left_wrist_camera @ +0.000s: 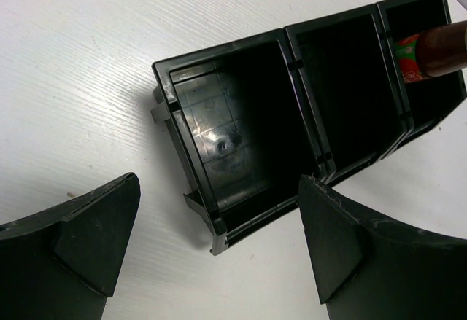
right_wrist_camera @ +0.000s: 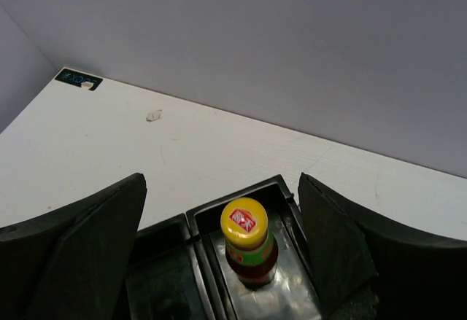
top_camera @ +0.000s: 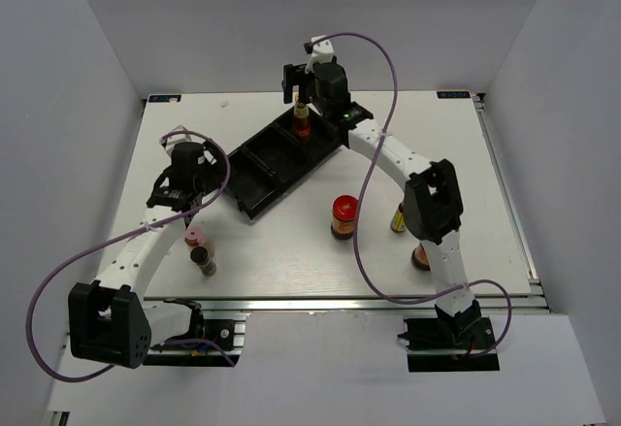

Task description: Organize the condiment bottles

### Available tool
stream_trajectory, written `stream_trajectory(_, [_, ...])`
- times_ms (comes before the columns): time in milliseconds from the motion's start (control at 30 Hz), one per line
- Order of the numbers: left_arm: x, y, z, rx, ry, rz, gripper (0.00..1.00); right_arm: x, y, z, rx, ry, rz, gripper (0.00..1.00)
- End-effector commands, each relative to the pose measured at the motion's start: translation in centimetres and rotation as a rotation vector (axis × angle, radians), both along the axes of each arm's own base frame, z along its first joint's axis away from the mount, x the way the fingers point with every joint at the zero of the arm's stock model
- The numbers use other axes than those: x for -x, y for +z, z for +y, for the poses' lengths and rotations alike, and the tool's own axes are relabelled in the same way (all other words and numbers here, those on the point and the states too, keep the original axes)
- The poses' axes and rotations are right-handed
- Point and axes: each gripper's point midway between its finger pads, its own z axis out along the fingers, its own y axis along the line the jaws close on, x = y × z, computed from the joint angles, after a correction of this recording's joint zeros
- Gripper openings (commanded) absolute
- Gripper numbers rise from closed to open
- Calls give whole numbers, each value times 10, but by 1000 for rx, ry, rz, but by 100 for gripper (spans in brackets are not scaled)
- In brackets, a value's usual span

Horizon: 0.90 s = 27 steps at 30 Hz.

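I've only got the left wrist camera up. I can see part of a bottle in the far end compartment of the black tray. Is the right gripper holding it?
Observer: No. The right gripper is open, with its fingers well apart on either side of the bottle.
Operator: What colour is the cap? It's cut off in my view.
Observer: It's yellow, with a red label on top.
Operator: Is anything out on the table that I can't see?
Observer: Yes. A red-lidded jar stands on the table in front of the tray, outside it.
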Motion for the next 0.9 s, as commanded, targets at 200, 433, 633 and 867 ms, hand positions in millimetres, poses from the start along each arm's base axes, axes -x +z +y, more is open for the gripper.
stream_trajectory(200, [14, 30, -13, 84, -55, -41, 98, 98, 49, -101, -17, -191, 163, 89])
stream_trajectory(433, [26, 17, -49, 111, -161, -6, 98, 198, -24, -204, 69, -404, 420, 89])
stream_trajectory(633, [35, 18, -66, 18, -185, -9, 98, 235, -67, -257, 111, -528, 551, 90])
stream_trajectory(867, [40, 24, -66, 18, -202, -50, 98, 259, -107, -276, 169, -558, 644, 89])
